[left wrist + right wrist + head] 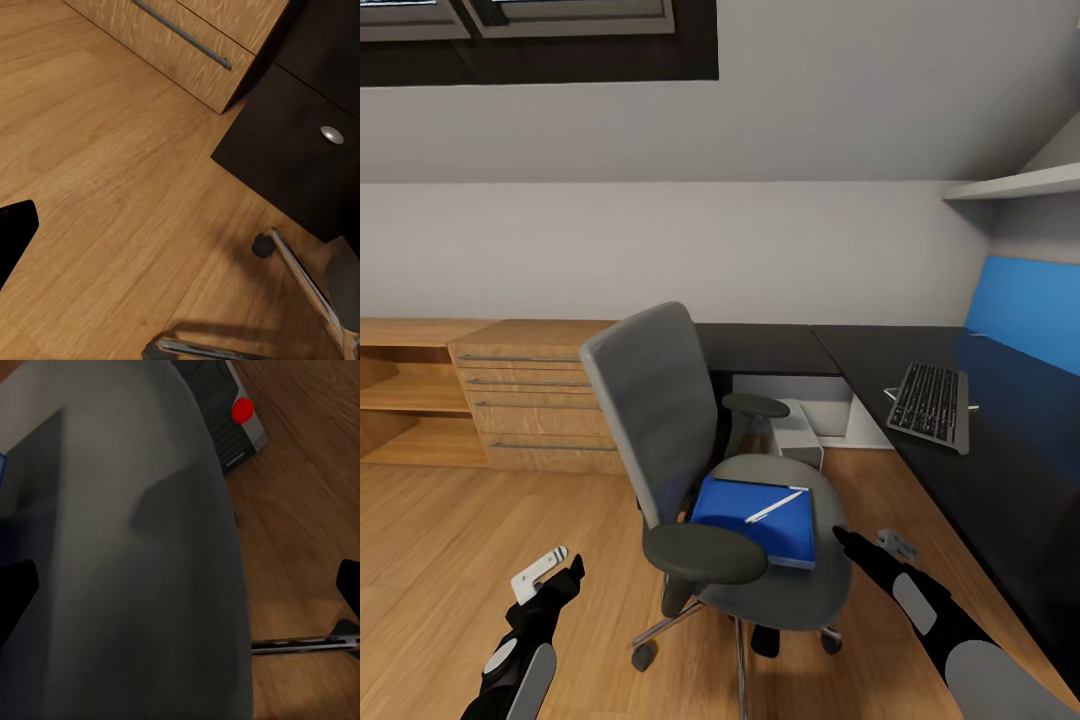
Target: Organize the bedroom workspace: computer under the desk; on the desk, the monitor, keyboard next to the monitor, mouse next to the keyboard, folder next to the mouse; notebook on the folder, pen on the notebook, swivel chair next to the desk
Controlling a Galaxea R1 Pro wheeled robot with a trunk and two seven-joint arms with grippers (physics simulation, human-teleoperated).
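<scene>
Swivel chair (710,480), loaded seat, beside bench (980,440).
Folder (755,520) with pen (775,506) on top awaits transfer; right gripper (847,540) at 3 o'clock, jaws spread, empty; left gripper (560,578) aperture undeterminable.

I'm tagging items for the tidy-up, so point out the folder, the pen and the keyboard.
folder (732,512): head view, bare blue cover left of the pen.
pen (776,507): head view, middle of its white shaft.
keyboard (930,402): head view, centre of its dark keys.

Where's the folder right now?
In the head view the folder lies flat on the swivel chair seat, with the pen resting on top. The right gripper is just beside the seat's edge.
</scene>
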